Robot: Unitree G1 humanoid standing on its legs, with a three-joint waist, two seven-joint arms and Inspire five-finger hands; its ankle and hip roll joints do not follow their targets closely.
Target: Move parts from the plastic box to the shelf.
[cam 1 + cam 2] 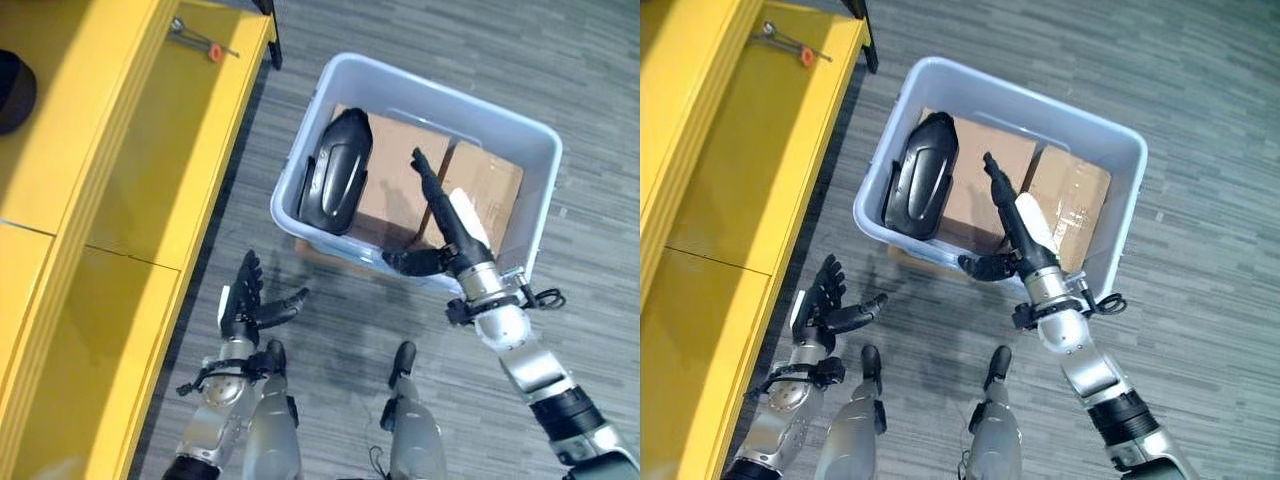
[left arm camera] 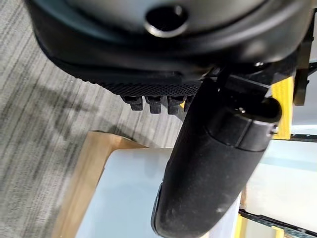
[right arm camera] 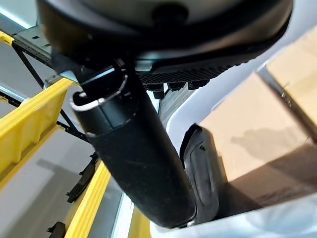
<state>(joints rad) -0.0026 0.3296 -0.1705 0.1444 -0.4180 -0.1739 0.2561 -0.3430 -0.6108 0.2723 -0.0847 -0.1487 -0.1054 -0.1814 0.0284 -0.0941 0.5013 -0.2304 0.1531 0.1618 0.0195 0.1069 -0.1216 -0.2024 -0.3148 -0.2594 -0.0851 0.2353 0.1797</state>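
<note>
Grey carpet (image 1: 450, 40), yellow shelf (image 1: 180, 130); right hand (image 1: 445, 225) outstretched over plastic box (image 1: 520, 130); left hand (image 1: 245, 300) spread, empty.

1. Pale blue-grey plastic box (image 1: 538, 215), translucent at the walls.
2. Glossy black moulded part (image 1: 337, 170) at the box's left side.
3. Plain brown cardboard (image 1: 400, 180) boxes inside the plastic box, with a clear tape strip.
4. Bright yellow shelf (image 1: 150, 180) on the left.
5. Grey floor (image 1: 560, 60) with fine streaks in a plank pattern.
6. Silvery tool (image 1: 200, 42) with an orange-red piece, far on the shelf.
7. Dark right hand (image 1: 445, 225) with a white back panel; dark left hand (image 1: 250, 305).
</note>
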